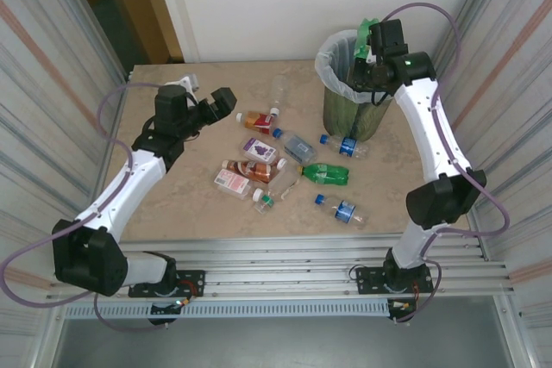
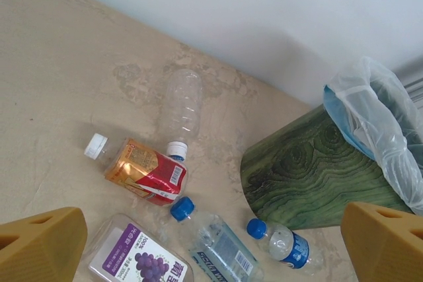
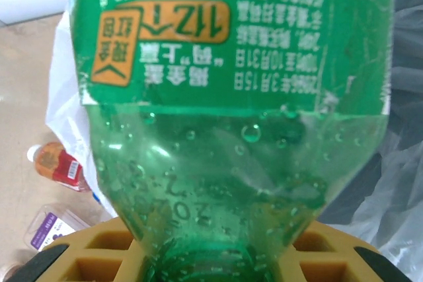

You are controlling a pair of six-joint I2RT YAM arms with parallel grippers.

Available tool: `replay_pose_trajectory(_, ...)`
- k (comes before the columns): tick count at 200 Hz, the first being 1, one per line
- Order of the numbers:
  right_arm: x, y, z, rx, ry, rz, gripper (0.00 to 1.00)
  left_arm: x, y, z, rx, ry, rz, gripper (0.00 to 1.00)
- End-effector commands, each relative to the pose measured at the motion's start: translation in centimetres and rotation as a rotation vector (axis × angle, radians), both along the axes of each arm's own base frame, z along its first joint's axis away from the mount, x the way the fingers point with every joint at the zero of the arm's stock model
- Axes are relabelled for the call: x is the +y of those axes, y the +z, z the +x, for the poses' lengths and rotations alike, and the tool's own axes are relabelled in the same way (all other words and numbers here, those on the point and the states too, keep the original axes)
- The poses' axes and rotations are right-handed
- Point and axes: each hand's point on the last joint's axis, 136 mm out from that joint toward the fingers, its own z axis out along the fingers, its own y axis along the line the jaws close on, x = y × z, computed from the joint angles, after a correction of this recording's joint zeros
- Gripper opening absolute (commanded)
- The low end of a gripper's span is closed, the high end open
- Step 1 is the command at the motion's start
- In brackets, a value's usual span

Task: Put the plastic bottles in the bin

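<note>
Top external view: the right tool [image 1: 377, 43] is up at the far right corner, clenched on a green bottle [image 1: 369, 27]. It holds the bottle over the bin [image 1: 347, 114], above the far rim of the white bag [image 1: 330, 58], as far as I can make out from this angle. In the right wrist view that green bottle [image 3: 238, 130] stands right before the lens with its label upside down. Its narrowing end is pinched between the yellow fingers [image 3: 86, 255], and the bag's white plastic shows behind it. The left tool [image 1: 222, 107] hangs above the table [image 1: 172, 196] on the left, released. In the left wrist view its yellow fingers [image 2: 39, 246] stand wide apart with nothing gripped between them. The other bottles lie on their sides on the table between the two arms. A clear bottle [image 1: 278, 90] lies farthest back, with an amber bottle with a red label [image 1: 259, 120] just in front of it. Nearer are a purple-labelled bottle [image 1: 260, 150] and, beside it, a blue-capped clear bottle [image 1: 297, 146]. A blue-labelled bottle [image 1: 349, 146] lies just beside the foot of the bin. A second green bottle [image 1: 326, 174] is in the middle, and a second blue-labelled bottle [image 1: 343, 210] lies nearest the right arm's base.
</note>
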Motion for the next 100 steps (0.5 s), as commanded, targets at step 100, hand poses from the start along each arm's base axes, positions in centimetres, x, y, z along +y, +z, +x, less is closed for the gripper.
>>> replay_pose_trajectory(100,-2.1,-1.3,1.6,0.049,-0.031,-0.122,0.43,-0.3,-2.8,2.1,0.090,-0.007,0.075,0.99)
